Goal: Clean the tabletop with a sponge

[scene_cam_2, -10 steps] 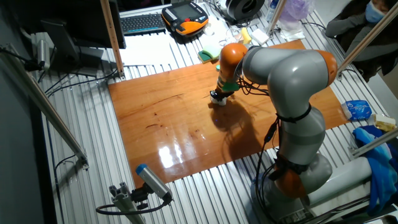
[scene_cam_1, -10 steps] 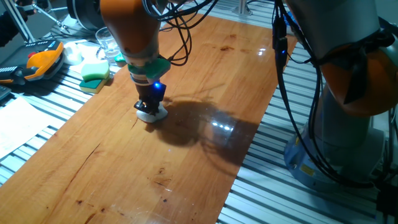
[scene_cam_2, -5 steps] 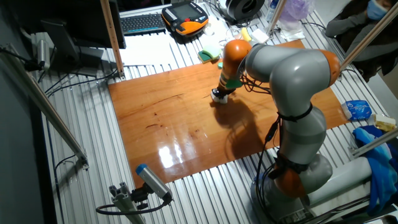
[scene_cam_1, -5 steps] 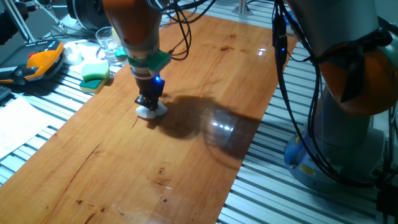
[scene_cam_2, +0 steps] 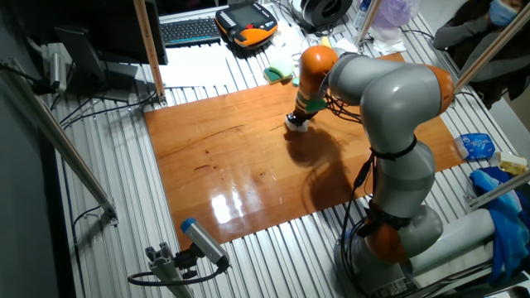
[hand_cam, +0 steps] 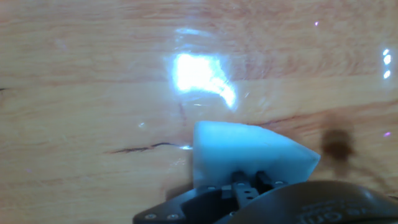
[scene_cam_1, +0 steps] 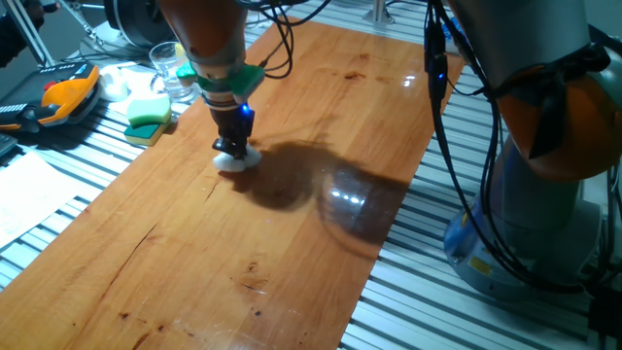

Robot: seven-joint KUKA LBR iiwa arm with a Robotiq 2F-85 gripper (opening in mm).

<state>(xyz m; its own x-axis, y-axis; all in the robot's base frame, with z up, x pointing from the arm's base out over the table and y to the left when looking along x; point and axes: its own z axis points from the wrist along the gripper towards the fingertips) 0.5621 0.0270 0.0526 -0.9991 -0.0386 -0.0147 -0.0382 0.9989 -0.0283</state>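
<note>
The tabletop (scene_cam_1: pixel 292 224) is a long reddish-brown glossy board, also in the other fixed view (scene_cam_2: pixel 232 157) and filling the hand view (hand_cam: pixel 93 93). The white sponge (scene_cam_1: pixel 234 160) lies pressed flat on the board near its far left side. It also shows in the other fixed view (scene_cam_2: pixel 295 124) and in the hand view (hand_cam: pixel 242 152). My gripper (scene_cam_1: pixel 232 146) points straight down and is shut on the sponge, holding it against the wood. It also shows in the other fixed view (scene_cam_2: pixel 297 117) and the hand view (hand_cam: pixel 249 180).
A green-topped yellow sponge (scene_cam_1: pixel 149 112) and a clear glass (scene_cam_1: pixel 167 66) sit left of the board on the ribbed metal surface (scene_cam_1: pixel 58 175). An orange-and-black pendant (scene_cam_1: pixel 63 94) lies further left. The arm's grey base (scene_cam_1: pixel 544 194) stands at the right.
My gripper has slid the sponge along the board toward its far end, away from the near edge. It stays shut on the sponge.
</note>
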